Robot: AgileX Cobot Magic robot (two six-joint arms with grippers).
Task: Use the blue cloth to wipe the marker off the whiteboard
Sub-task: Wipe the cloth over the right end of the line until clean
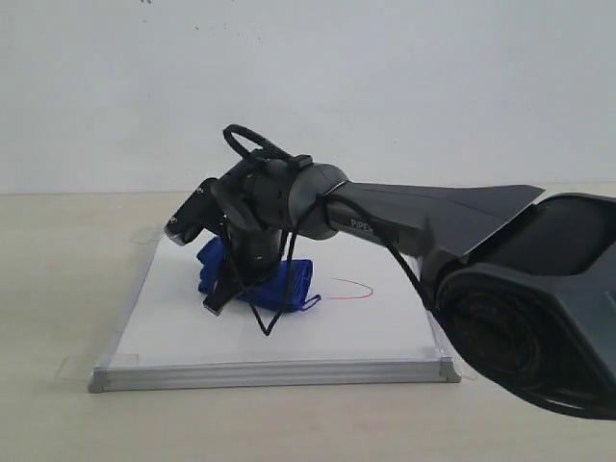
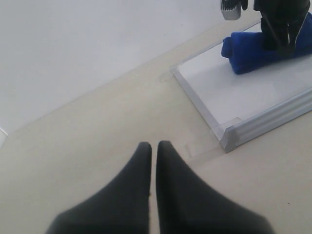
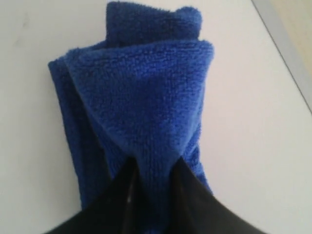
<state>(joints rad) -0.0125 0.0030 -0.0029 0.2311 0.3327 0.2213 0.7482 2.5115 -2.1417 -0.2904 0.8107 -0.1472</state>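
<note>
The whiteboard [image 1: 289, 332] lies flat on the table, silver-framed, with clear tape at its corners. A short red arc of the marker [image 1: 351, 289] shows on it, just right of the blue cloth [image 1: 279, 279]. My right gripper [image 3: 153, 168] is shut on the blue cloth [image 3: 141, 97], pinching a fold of it against the whiteboard [image 3: 243, 122]. In the left wrist view the blue cloth [image 2: 253, 51] sits on the whiteboard [image 2: 234, 92] under the right arm. My left gripper [image 2: 153, 146] is shut and empty, over bare table short of the board's corner.
The right arm [image 1: 423, 217] reaches in from the right across the board, with black cables hanging by the cloth. A white wall rises behind the beige table [image 1: 58, 289]. The board's frame [image 2: 273, 119] forms a raised edge.
</note>
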